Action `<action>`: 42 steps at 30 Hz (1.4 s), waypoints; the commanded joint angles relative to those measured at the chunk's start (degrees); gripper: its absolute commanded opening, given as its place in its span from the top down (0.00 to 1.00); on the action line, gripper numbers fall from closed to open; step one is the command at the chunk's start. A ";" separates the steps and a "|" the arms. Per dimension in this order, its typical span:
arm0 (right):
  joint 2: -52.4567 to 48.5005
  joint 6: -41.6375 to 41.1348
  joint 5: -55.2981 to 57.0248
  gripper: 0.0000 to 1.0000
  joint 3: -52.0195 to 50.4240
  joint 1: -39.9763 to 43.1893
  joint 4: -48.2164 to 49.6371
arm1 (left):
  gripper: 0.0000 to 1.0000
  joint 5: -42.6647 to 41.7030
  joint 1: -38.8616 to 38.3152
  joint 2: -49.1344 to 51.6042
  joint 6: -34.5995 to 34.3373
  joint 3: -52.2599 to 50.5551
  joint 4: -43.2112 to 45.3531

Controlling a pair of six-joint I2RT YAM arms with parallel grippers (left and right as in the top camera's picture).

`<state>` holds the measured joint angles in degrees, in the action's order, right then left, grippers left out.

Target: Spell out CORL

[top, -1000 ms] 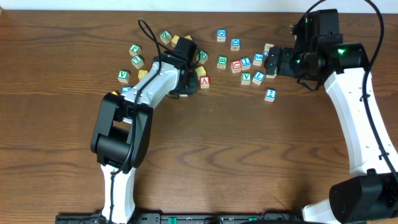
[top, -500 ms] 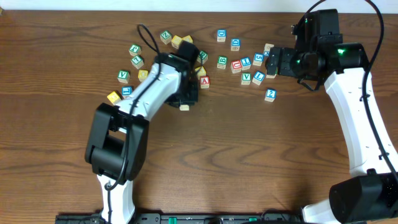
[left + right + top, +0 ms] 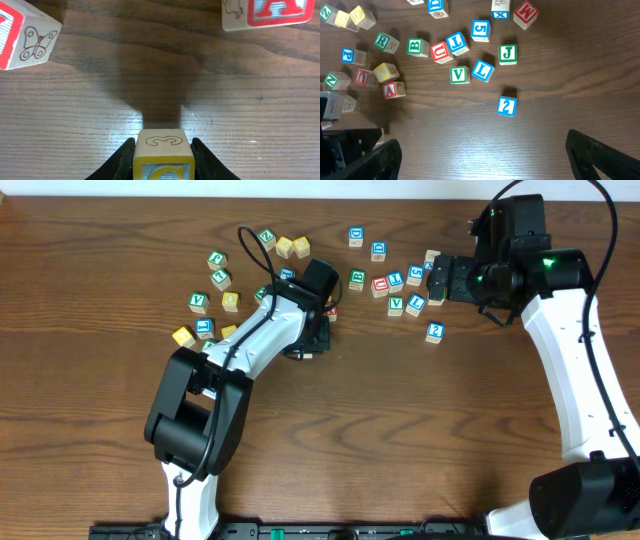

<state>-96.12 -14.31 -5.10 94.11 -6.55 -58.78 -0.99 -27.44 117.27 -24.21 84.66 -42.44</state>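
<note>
**Left end effector grips C block; right one gapes above the pile**

Overhead: The left end effector (image 3: 308,345) is down at the counter (image 3: 400,430), at the lower edge of the scattered blocks, and the arm covers what it holds. The right end effector (image 3: 437,280) sits at the right edge of the pile. The L block (image 3: 416,304) lies just below it, beside the V block (image 3: 397,304). The 2 block (image 3: 435,332) lies apart, lower down.

Left wrist: The left end effector (image 3: 163,147) is closed narrowly on the yellow C block (image 3: 162,162), one finger against each side. The block's upper face carries an outlined 3. Whether it touches the counter cannot be told. Well ahead lie a red A block (image 3: 267,12) at the right and a butterfly block (image 3: 27,37) at the left.

Right wrist: The right end effector (image 3: 480,150) is spread wide and holds nothing, raised over the counter. The L block (image 3: 482,70) lies tilted and touching the V block (image 3: 459,75). The 2 block (image 3: 506,106) lies alone nearer the fingers. The green R block (image 3: 383,41) lies at the left of the pile.
</note>
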 commanded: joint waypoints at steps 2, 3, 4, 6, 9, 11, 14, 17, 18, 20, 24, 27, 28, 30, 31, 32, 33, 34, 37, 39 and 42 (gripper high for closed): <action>-0.17 -0.22 0.68 0.01 0.04 0.24 0.07 | 0.68 1.70 0.24 0.76 -2.16 -0.15 -0.24; -0.17 -0.22 0.68 0.01 0.04 0.24 0.07 | 0.67 1.70 0.24 1.05 -2.56 -0.22 -0.26; -0.17 -0.22 0.68 0.01 0.04 0.24 0.04 | 0.68 1.70 0.24 1.25 -2.64 -0.24 -0.31; -0.17 -0.22 0.68 0.01 0.04 0.24 0.02 | 0.67 1.66 0.24 1.38 -2.82 -0.24 -0.35; -0.17 -0.22 0.66 0.01 0.04 0.24 0.02 | 0.67 1.66 0.24 1.40 -4.68 -0.24 -1.03; -0.17 -0.22 0.66 0.01 0.04 0.24 0.04 | 0.67 1.64 0.24 1.42 -4.74 -0.48 -1.25; -0.17 -0.22 0.66 0.01 0.04 0.24 0.02 | 0.67 1.66 0.24 1.46 -5.14 -1.75 -0.42; -0.17 -0.22 0.66 0.01 0.04 0.22 0.02 | 0.67 1.66 0.24 1.46 -5.25 -2.10 0.31; -0.17 -0.22 0.66 0.01 0.04 0.24 0.02 | 0.59 1.66 0.24 1.46 -5.25 -2.10 0.35; -0.17 -0.22 0.66 0.01 0.04 0.22 0.02 | 0.56 1.68 0.24 1.46 -5.25 -2.10 0.35; -0.17 -0.22 0.66 0.01 0.04 0.24 0.02 | 0.54 1.64 0.24 1.40 -5.22 -2.03 0.31; -0.17 -0.22 0.68 0.01 0.04 0.24 0.02 | 0.52 1.66 0.68 0.26 -3.15 -1.11 -0.17; -0.17 -0.22 0.68 0.01 0.04 0.24 0.07 | 0.50 1.66 1.18 -0.63 -2.38 -0.22 -0.92; -0.17 -0.22 0.68 0.01 0.04 0.24 0.24 | 0.47 1.66 3.06 -3.65 -1.11 2.12 -2.62; -0.17 -0.22 0.68 0.01 0.04 0.24 0.33 | 0.46 1.66 3.85 -4.90 -0.90 2.89 -2.99; -0.17 -0.22 0.66 0.01 0.04 0.24 0.70 | 0.44 1.66 5.49 -7.37 -0.90 3.89 -3.10; -0.17 -0.22 0.66 0.01 0.04 0.24 0.85 | 0.44 1.66 6.10 -8.28 -0.90 4.11 -2.99; -0.17 -0.22 0.66 0.01 0.04 0.24 1.11 | 0.44 1.66 7.65 -10.21 -0.90 4.26 -2.49; -0.17 -0.24 0.66 0.01 0.04 0.24 1.16 | 0.44 1.66 11.72 -13.90 1.55 4.26 -1.55; -0.17 -0.24 0.63 0.01 0.04 0.17 1.16 | 0.44 1.66 13.60 -14.34 4.33 4.26 -1.36; -0.17 -0.26 0.59 0.01 0.04 0.13 1.14 | 0.44 1.70 16.33 -13.29 7.74 4.24 -0.83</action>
<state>-96.14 -14.28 -5.08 94.11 -6.55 -57.65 0.16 -13.08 101.84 -21.71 88.90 -43.46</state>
